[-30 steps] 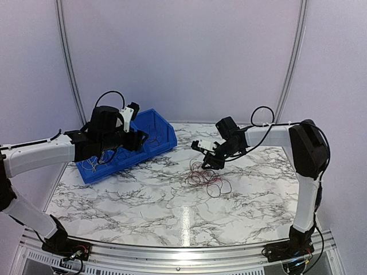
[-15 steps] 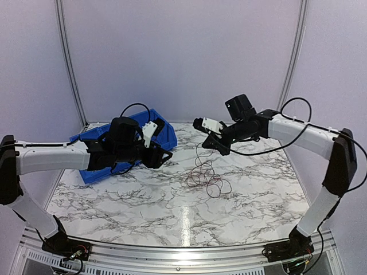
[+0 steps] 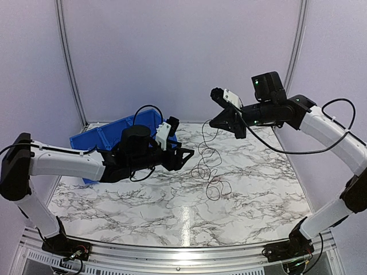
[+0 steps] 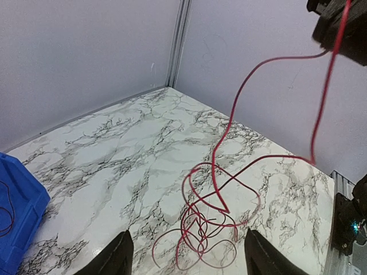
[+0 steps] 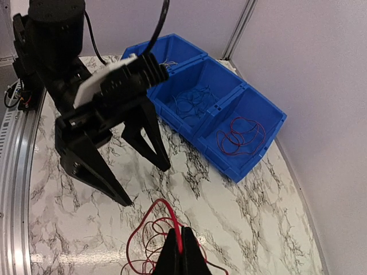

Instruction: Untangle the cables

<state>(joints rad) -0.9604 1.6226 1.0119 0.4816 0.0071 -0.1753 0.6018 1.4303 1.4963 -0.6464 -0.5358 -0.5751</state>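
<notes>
The cables (image 3: 209, 179) lie as a loose tangle of red and dark loops on the marble table (image 3: 132, 200). One red strand (image 4: 321, 103) rises from the tangle to my right gripper (image 3: 215, 121), which is raised above the table and shut on it. The right wrist view shows the strand pinched between the closed fingertips (image 5: 181, 252). My left gripper (image 3: 184, 158) hovers just left of the tangle, open and holding nothing. In its wrist view the loops (image 4: 209, 229) sit between its two spread fingers (image 4: 117, 259).
A blue bin (image 3: 94, 140) with three compartments stands at the back left, behind the left arm. In the right wrist view one compartment (image 5: 252, 166) holds red wires (image 5: 241, 134), and the middle one holds bluish wires (image 5: 192, 100).
My right gripper has shut on a red strand and risen up and to the right, drawing it out of the tangle. My left arm has swung from the bin toward the tangle.
</notes>
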